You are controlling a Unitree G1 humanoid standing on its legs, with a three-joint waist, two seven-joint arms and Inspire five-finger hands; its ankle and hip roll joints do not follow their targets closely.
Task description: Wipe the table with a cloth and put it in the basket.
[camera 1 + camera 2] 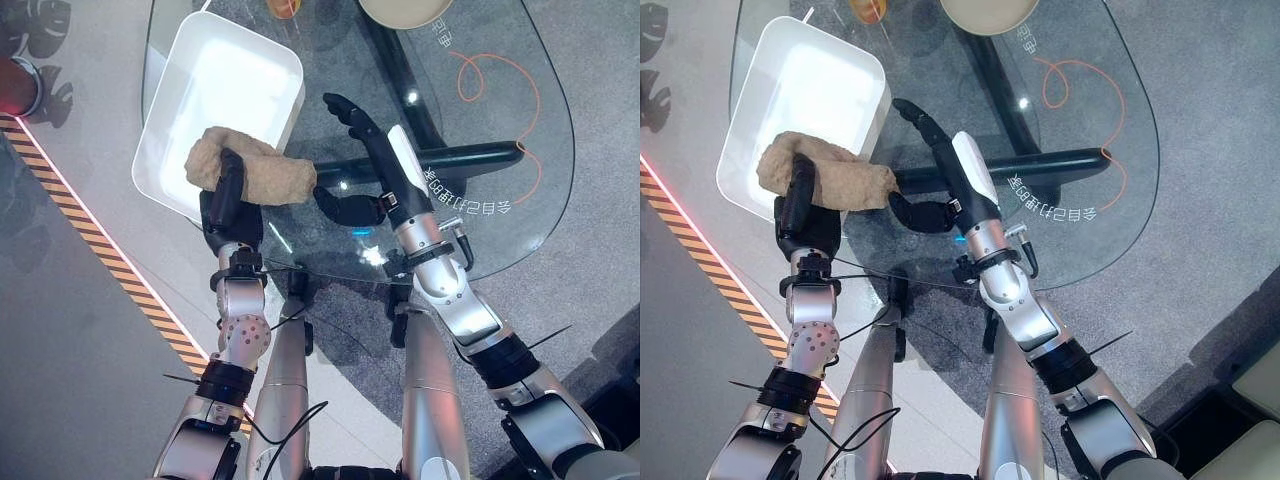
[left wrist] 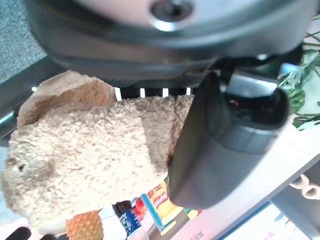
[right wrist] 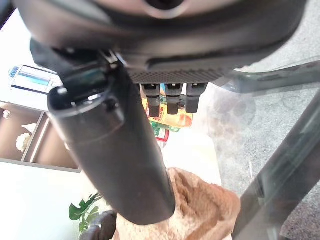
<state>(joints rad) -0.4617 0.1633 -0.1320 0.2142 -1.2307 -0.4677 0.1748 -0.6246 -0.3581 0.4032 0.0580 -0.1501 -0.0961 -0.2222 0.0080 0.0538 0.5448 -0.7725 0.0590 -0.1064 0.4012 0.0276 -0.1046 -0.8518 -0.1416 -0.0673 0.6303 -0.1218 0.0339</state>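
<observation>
Left hand (image 1: 228, 205) — fingers and thumb clenched round the tan fluffy cloth (image 1: 262, 172), gripping it near its middle. The cloth is bunched into a roll, held over the near rim of the white basket (image 1: 175, 120), its right end sticking out past the basket's corner above the glass table (image 1: 500, 110). Right hand (image 1: 372, 150) at about 3 o'clock from the cloth, near it but apart — fingers straight, released, holding nothing, reaching toward 11 o'clock over the glass. A round beige dish (image 1: 405, 10) sits at the table's far edge, 12 o'clock.
</observation>
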